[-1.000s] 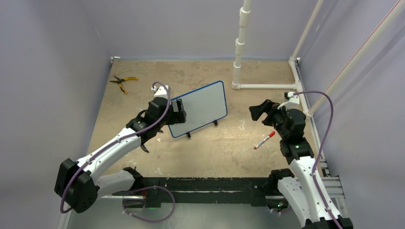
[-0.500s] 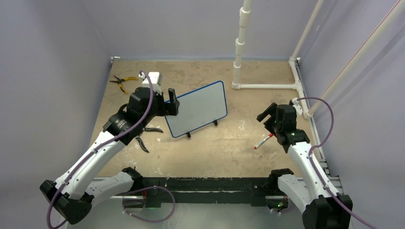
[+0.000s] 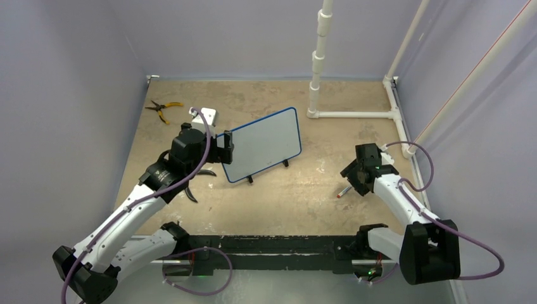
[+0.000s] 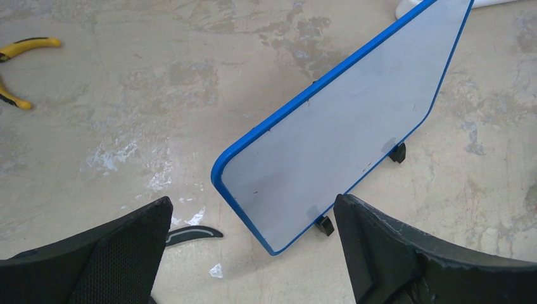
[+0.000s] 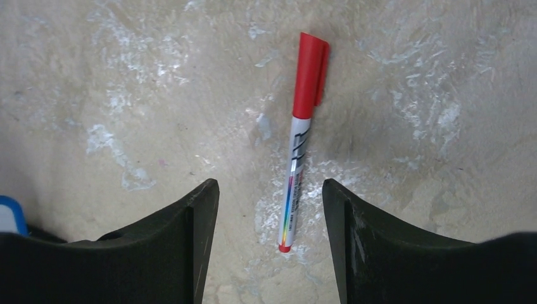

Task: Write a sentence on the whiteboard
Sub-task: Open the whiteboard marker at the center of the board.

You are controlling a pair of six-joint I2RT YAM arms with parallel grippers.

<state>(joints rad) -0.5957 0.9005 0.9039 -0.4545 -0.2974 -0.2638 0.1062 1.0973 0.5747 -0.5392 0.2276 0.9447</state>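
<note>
- At mid-table, the whiteboard (image 3: 263, 144) stands on its two small black feet, leaning back, its blue-framed face a plain pale grey-white in both the top view and the left wrist view (image 4: 342, 136).
- The left gripper (image 3: 223, 147) hovers just beside the board's near-left corner. Its jaws are spread wide and grasp nothing, and the wrist camera shows the corner ahead of and between the two fingers, apart from both.
- The right gripper (image 3: 352, 172) hangs low over a red-capped marker (image 5: 299, 136), jaws closing. The pen lies flat on the table between the two black fingers (image 5: 190, 234), touching neither.
- Yellow-handled pliers (image 3: 162, 109) rest near the far-left corner, well apart from the board. A dark-handled tool (image 4: 190, 233) lies on the table beneath the left arm.
- The tabletop (image 3: 278, 202) is mottled tan with scuffed white patches.
- A white pipe frame (image 3: 316, 63) rises at the far right. Plain lavender-grey walls enclose the cell on three sides, and a black rail (image 3: 266, 244) runs along the near edge.
</note>
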